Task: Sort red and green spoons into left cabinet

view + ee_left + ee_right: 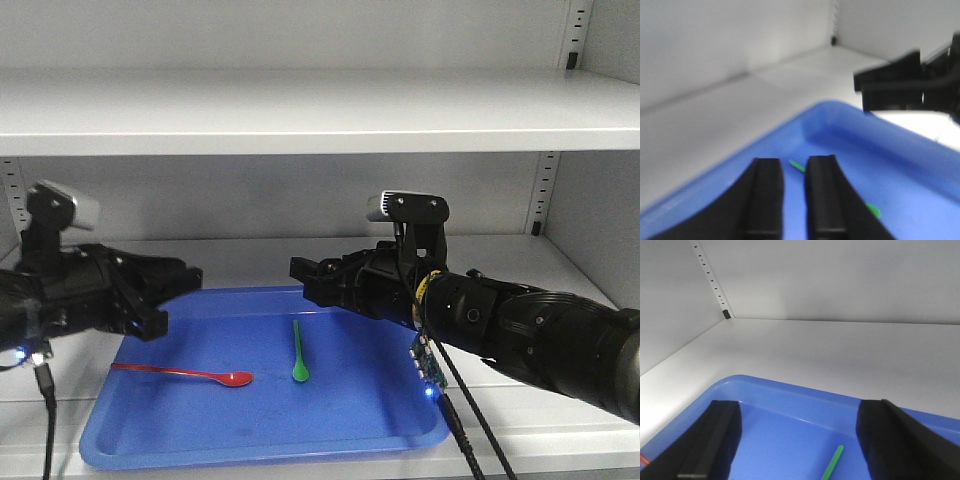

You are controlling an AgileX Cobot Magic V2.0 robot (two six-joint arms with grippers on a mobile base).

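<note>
Nearest the front-facing camera is the front rim of the blue tray (250,445), which sits on the lower shelf (500,262) of the grey cabinet (300,110) and reaches close to the shelf's front edge. Inside the tray, the red spoon (185,374) lies crosswise in the left half, its handle running toward the tray's left edge and its bowl pointing to the middle. Just right of that bowl, not touching it, the green spoon (299,352) lies lengthwise near the tray's centre, bowl toward the front, handle toward the back.

Above the tray's left edge hangs the left tool (185,280), holding nothing. In its wrist view the two black fingers (767,200) stand close together with only a narrow gap, the green spoon (798,166) showing between and beyond them, though the picture is blurred.

Over the tray's back right part hangs the right tool (305,280), also holding nothing. Its wrist view shows the fingers (715,440) set wide apart, with the green handle (833,462) lying on the tray floor between them and a sliver of red at the lower left edge.

Farther back lie the bare rear shelf surface, the cabinet's back wall and the perforated side rails (545,190), with an upper shelf (300,105) overhead.
</note>
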